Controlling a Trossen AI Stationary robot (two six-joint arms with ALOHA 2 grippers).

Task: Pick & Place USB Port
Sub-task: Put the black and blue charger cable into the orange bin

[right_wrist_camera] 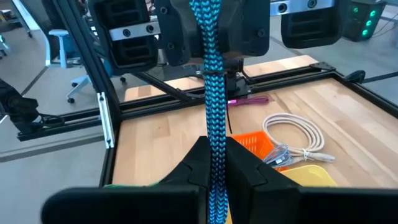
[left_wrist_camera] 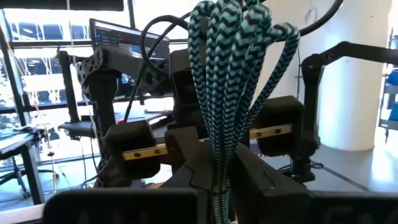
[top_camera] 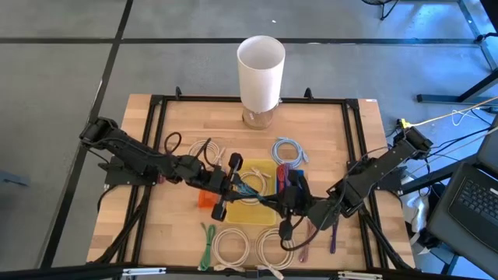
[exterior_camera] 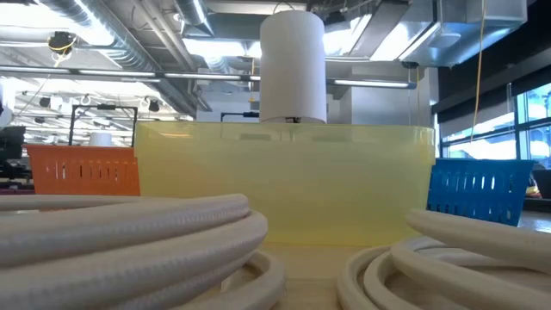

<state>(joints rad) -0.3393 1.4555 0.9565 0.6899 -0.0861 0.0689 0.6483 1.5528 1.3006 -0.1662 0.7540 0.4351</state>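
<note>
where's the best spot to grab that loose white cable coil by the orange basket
Grip the white cable coil at its tied end, where the strands bunch beside the orange basket, probably coming straight down from above. It lies flat on the table, and the bundled part is narrow enough for a gripper to close across.

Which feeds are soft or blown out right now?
Low view: the white cable coils up close are blurred. Left wrist view: the teal braided cable is fairly sharp, but with bright windows glaring behind. High view: evenly lit, but the white cylinder is nearly washed out.
</note>
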